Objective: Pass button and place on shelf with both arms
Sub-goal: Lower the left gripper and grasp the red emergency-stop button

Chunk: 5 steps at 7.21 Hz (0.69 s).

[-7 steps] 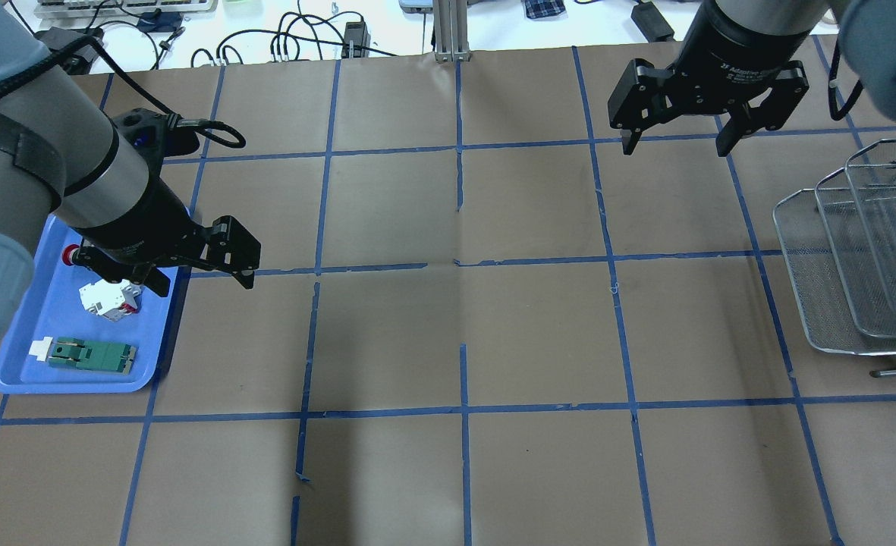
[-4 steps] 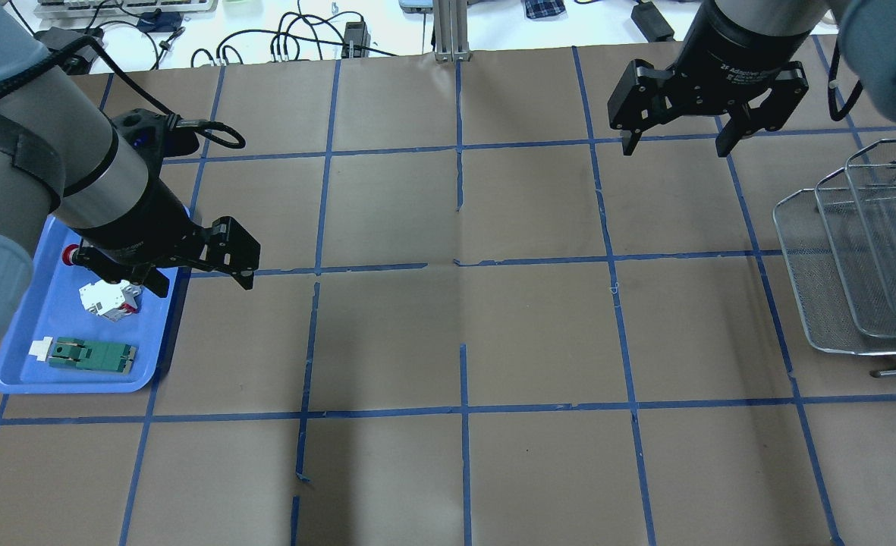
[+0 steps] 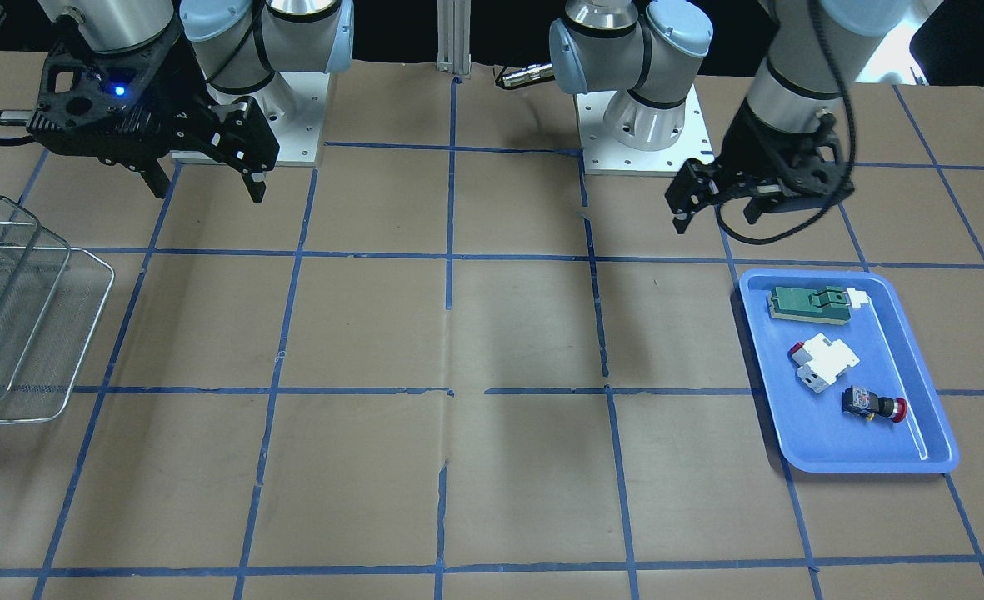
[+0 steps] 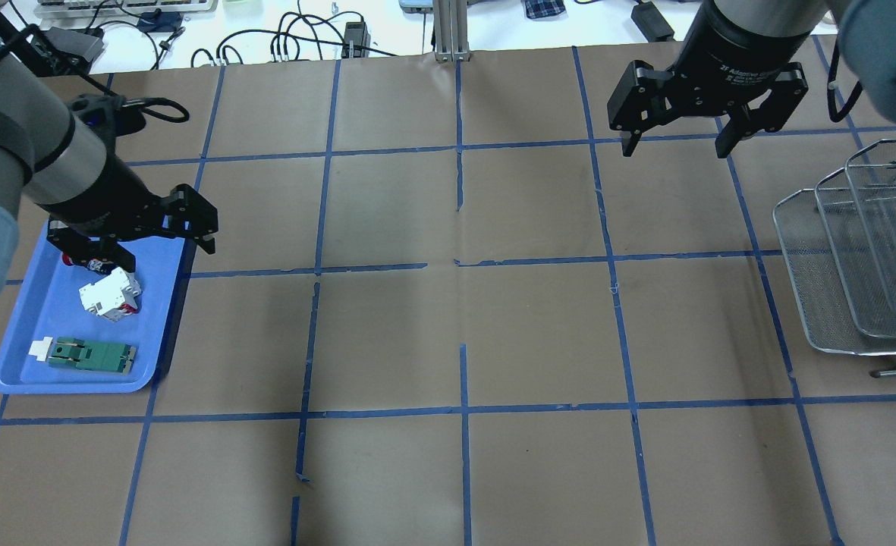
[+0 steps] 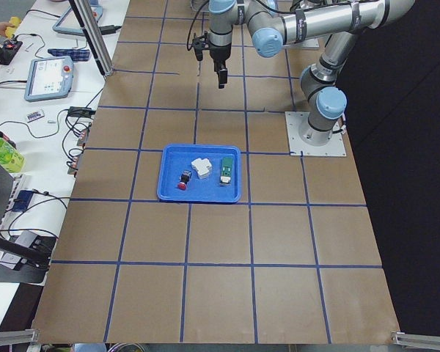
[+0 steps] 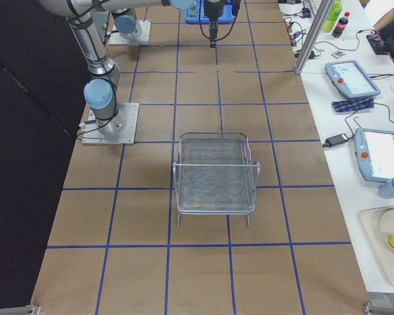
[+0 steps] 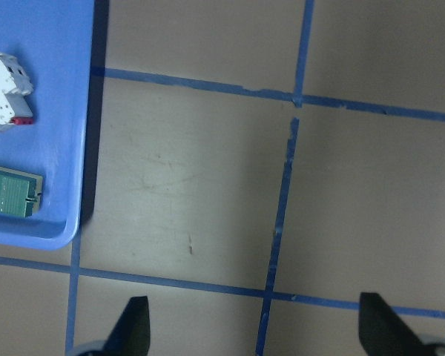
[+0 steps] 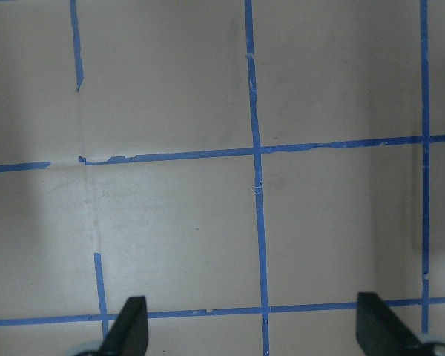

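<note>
Pre-grasp: button (image 3: 873, 406) not yet picked, both pincers empty.
Button lies on its side in the blue tray (image 3: 825, 429) by the tabletop's left edge, at the tray end away from the robot, red cap toward that edge, beside a white block (image 3: 823, 362) and green board (image 3: 808, 302). Left pincer (image 4: 168, 254) hovers over bare tabletop inward of the tray, jaws spread wide, likely lining up to straddle the button; looks offset toward tabletop centre. Right pincer (image 4: 675, 144) hangs high with jaws apart near the shelf (image 4: 834, 303) at the right edge, probably parked clear for the handover.

robot lab: teach pendants (image 6: 352, 77) beside a tape-gridded table (image 4: 539, 326)
</note>
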Available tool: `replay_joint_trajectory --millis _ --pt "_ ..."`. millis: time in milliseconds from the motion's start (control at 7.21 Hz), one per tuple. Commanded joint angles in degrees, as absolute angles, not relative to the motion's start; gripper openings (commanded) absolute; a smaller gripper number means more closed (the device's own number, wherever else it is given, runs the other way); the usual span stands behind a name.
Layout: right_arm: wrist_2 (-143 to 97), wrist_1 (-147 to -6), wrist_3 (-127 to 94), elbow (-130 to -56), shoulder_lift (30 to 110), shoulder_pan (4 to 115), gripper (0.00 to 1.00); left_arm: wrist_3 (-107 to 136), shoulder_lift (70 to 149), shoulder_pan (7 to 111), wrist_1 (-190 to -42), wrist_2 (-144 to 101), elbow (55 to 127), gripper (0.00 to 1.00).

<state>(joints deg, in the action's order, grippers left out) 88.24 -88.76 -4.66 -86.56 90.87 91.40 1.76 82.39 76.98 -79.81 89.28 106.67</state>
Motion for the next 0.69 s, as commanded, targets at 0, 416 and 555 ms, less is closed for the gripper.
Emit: replay_joint_trajectory --millis 0,416,555 --pt "88.2 -88.8 -4.7 -86.6 90.8 91.4 1.0 3.5 84.3 68.3 -79.2 89.1 106.1 1.0" --pt "88.2 -88.8 -4.7 -86.6 90.8 91.4 1.0 8.0 88.9 57.4 -75.6 88.1 105.3 1.0" --pt "88.2 -88.8 -4.7 -86.7 90.8 91.4 1.0 11.9 91.9 54.9 -73.9 84.2 103.2 1.0"
